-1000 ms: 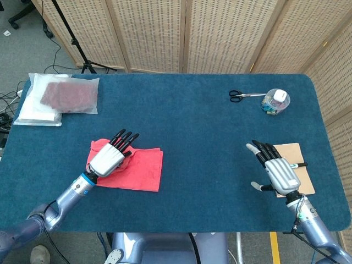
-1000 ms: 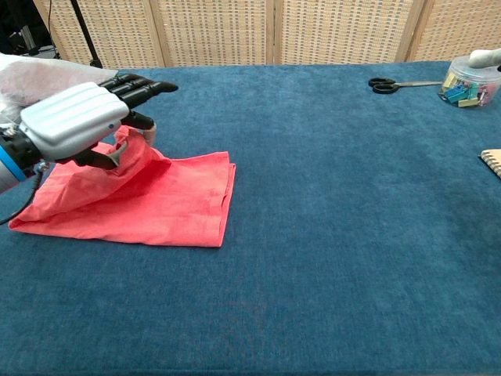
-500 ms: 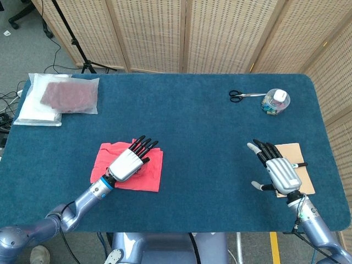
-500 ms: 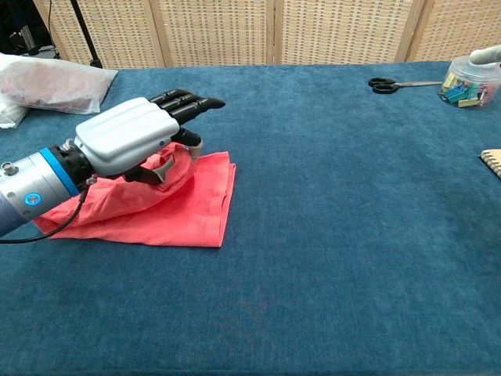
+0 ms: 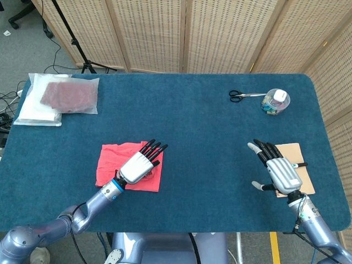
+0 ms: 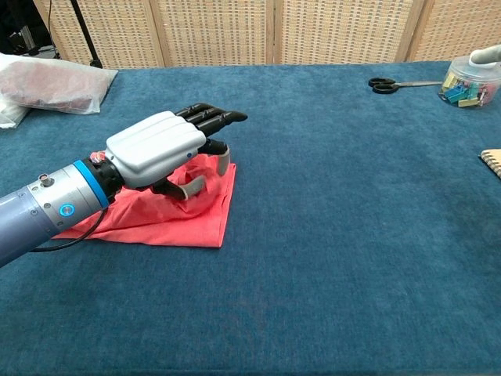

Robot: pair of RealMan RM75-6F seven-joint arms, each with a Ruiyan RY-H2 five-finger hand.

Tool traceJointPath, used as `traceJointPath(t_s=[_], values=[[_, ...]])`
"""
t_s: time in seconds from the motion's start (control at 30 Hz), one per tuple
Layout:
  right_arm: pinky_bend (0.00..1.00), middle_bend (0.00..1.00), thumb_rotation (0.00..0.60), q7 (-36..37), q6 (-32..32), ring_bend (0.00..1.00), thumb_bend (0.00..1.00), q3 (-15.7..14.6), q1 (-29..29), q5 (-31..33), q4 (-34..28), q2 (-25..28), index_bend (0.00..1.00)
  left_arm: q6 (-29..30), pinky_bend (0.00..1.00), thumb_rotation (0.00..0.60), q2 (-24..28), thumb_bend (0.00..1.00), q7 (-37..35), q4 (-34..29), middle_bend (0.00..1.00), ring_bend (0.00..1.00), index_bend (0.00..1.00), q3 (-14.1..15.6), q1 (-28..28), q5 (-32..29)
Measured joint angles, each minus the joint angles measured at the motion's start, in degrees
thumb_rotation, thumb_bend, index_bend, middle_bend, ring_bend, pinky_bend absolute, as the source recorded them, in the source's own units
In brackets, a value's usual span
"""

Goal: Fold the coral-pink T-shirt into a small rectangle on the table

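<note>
Coral-pink T-shirt (image 5: 116,164) lies folded at the near left of the table (image 5: 198,126), wide blue felt to its right. My left hand (image 5: 139,165) pinches a fold at its right edge. My right hand (image 5: 278,170) is released, fingers spread, beside a notebook (image 5: 300,165).

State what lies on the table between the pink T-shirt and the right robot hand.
Nothing: in the head view, only bare blue tabletop separates the T-shirt from the right robot hand.
</note>
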Motion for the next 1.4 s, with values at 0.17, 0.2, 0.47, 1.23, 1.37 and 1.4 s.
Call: traceJointPath(t_s=[0.17,0.2,0.47,1.23,1.37,1.4], values=[[0.0,0.0,0.6,-0.3,-0.1,0.0,0.21,-0.1,0.0,-0.1,-0.1,-0.1,0.0,1.5,0.0,0.6,1.1,0.01,-3.0,-2.7,0.0,0.0,0.0,-0.4,0.6,-0.5],[0.0,0.0,0.6,-0.3,-0.1,0.0,0.21,-0.1,0.0,-0.1,-0.1,-0.1,0.0,1.6,0.0,0.6,1.4,0.0,-3.4,-3.3,0.0,0.0,0.0,-0.5,0.7,-0.7],[0.0,0.0,0.6,-1.0,-0.3,0.0,0.21,-0.3,0.0,0.0,-0.1,-0.4,0.0,1.8,0.0,0.6,5.4,0.0,-7.1,-11.9,0.0,0.0,0.0,-1.8,1.4,-2.6],[0.0,0.0,0.6,-2.5,-0.9,0.0,0.21,-0.7,0.3,-0.1,-0.1,-1.0,0.0,-24.0,0.0,0.6,28.1,0.0,-37.5,-37.2,0.0,0.0,0.0,0.0,0.1,-13.4],[0.0,0.0,0.6,-2.6,-0.9,0.0,0.21,-0.7,0.3,-0.1,-0.2,-1.0,0.0,-23.2,0.0,0.6,26.8,0.0,-40.3,-34.1,0.0,0.0,0.0,1.2,0.3,-10.2],[0.0,0.0,0.6,-2.6,-0.9,0.0,0.21,-0.8,0.3,-0.1,-0.2,-1.0,0.0,-23.0,0.0,0.6,26.3,0.0,-40.5,-33.6,0.0,0.0,0.0,1.4,0.4,-9.8]])
